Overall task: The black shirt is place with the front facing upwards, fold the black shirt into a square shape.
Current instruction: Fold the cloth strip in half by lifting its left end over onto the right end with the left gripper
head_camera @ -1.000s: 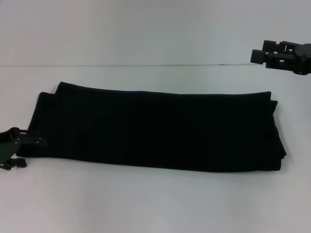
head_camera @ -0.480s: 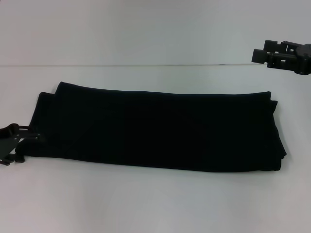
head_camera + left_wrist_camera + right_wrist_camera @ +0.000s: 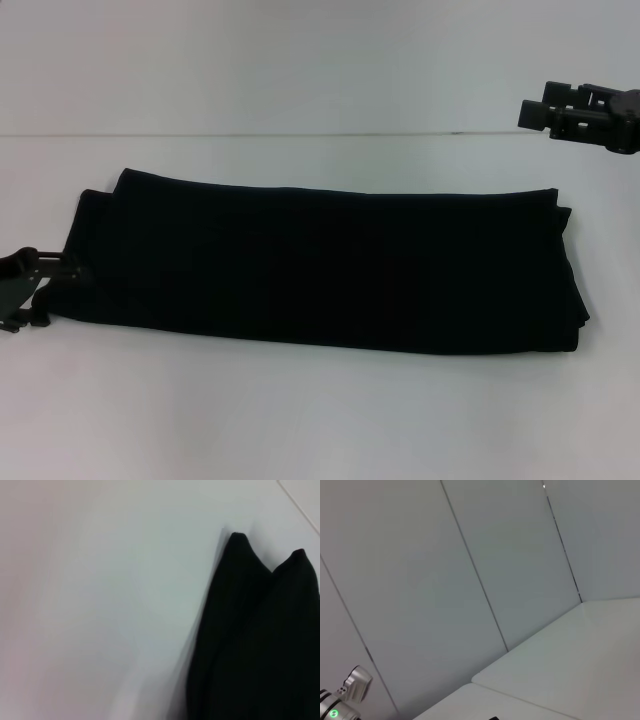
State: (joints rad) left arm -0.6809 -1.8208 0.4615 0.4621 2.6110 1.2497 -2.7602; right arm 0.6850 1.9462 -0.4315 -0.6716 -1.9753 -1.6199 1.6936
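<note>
A plain white table (image 3: 300, 410) fills the head view, with a thin seam running across it and more white tabletop beyond. At the table's left edge the left gripper (image 3: 40, 285) sits low, right at the near-left corner of the black shirt (image 3: 330, 265); its dark fingers (image 3: 62, 270) reach onto the hem there, but whether they are closed on the fabric or merely beside it cannot be told. The left wrist view shows only two rounded layered corners of the black cloth (image 3: 260, 640) lying on the white surface. The shirt itself lies across the middle of the table as a long, flat band running left to right, already folded lengthwise, with stacked layers showing at its left end and again at its right end, where the edges step slightly. No lettering or label shows on the upper face. Over the table's far-right corner the right gripper (image 3: 535, 112) hangs high and well apart from the shirt, holding nothing; whether its jaws are open or closed cannot be told.
</note>
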